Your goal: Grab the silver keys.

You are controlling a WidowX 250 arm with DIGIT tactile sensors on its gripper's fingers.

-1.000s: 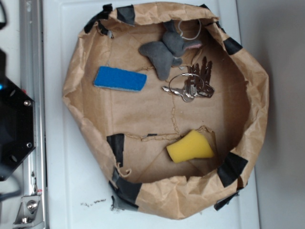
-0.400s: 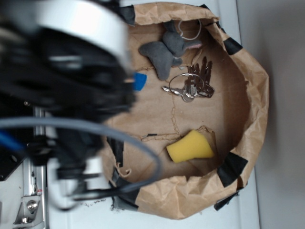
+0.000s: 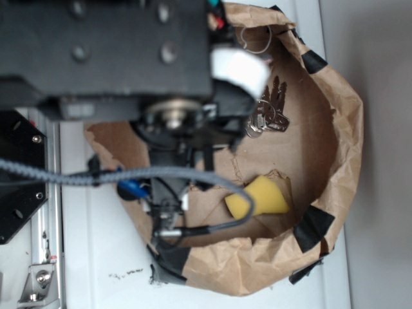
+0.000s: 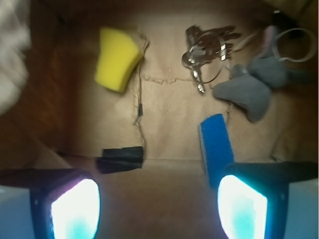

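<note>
The silver keys (image 4: 207, 50) lie on the brown paper floor of the bag at the top of the wrist view, a shiny bunch on a thin ring. In the exterior view the silver keys (image 3: 271, 111) peek out just right of the black arm (image 3: 129, 58), which covers their left part. My gripper (image 4: 158, 209) is open, its two glowing pads far apart at the bottom of the wrist view with no keys between them. The keys are well ahead of the fingertips and apart from them.
A yellow sponge (image 4: 116, 59) lies left of the keys, a grey plush toy (image 4: 254, 84) just right of them, and a blue sponge (image 4: 216, 144) by the right finger. The crumpled paper bag wall (image 3: 341, 129) rings everything. Black tape (image 4: 121, 158) marks the near wall.
The arm has swung in from the left over the bag and now hides the blue sponge and the plush toy in the exterior view. The objects have not moved.
</note>
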